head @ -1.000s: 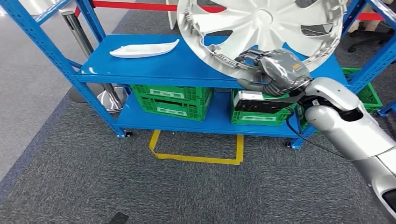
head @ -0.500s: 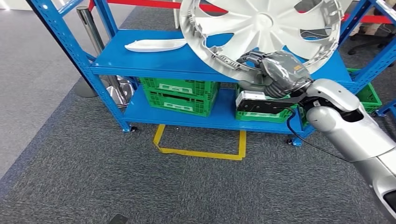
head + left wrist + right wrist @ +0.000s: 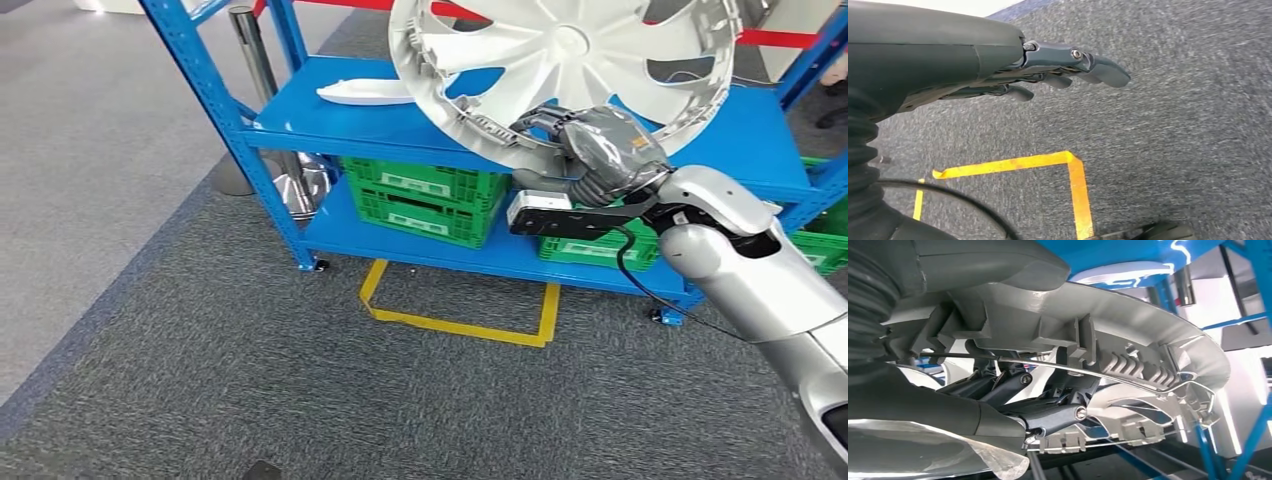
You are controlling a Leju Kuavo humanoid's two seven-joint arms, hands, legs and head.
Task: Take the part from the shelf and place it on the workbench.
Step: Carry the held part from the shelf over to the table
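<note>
Right hand (image 3: 600, 155) grips hubcap (image 3: 560, 60) rim.

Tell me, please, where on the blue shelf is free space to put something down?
The top board of the blue shelf is bare between the white trim piece and its front edge. The lower board is crowded with green crates. The right hand holds the wheel cover above the right part.
</note>
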